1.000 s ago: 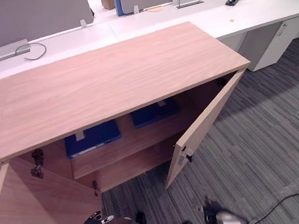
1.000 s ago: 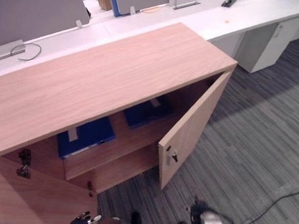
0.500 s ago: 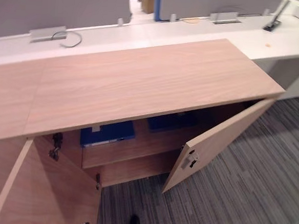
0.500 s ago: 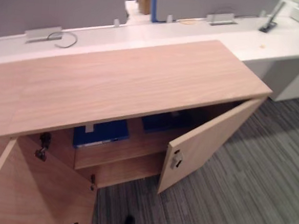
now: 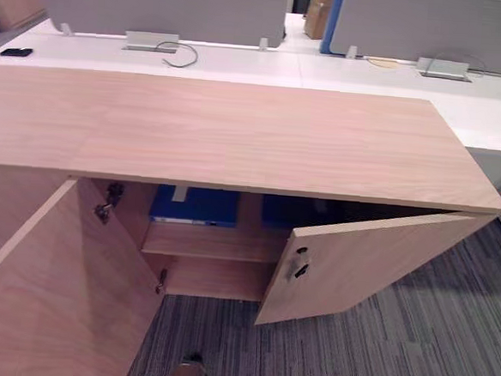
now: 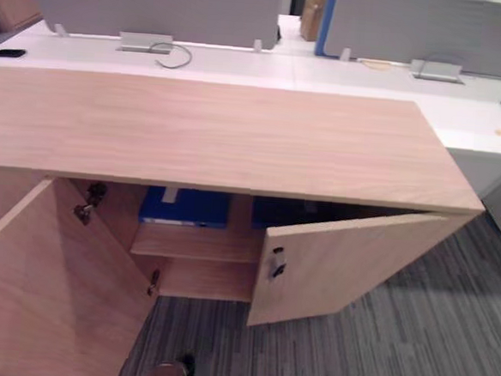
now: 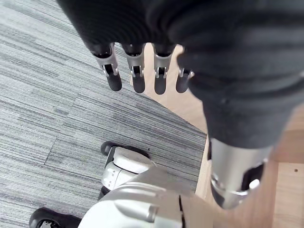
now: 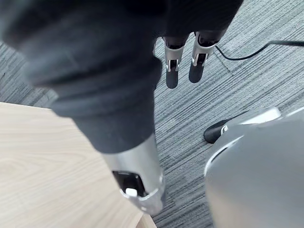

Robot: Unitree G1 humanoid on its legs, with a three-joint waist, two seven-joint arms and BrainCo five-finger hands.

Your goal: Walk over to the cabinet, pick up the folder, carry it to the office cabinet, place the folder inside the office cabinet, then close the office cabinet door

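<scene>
A low wooden cabinet [image 5: 237, 135] stands in front of me with both doors open. Its left door [image 5: 46, 286] swings out toward me, and its right door [image 5: 374, 265] stands half open. On the inner shelf lies a blue folder [image 5: 196, 207], with a second, darker blue folder [image 5: 287, 211] in shadow beside it. My left hand [image 7: 138, 80] hangs over the grey carpet next to the left door, fingers straight and holding nothing. My right hand [image 8: 173, 71] hangs over the carpet by the right door's edge, fingers straight and holding nothing.
Behind the cabinet runs a white desk [image 5: 242, 63] with grey divider panels [image 5: 160, 1], a looped cable [image 5: 178, 56] and a small black object [image 5: 16, 52] at the left. Striped grey carpet [image 5: 429, 338] lies to the right of the open door.
The whole picture has swung round, so the cabinet now faces me square-on. The cabinet, doors and folders have not moved. My right hand now barely shows at the bottom edge.
</scene>
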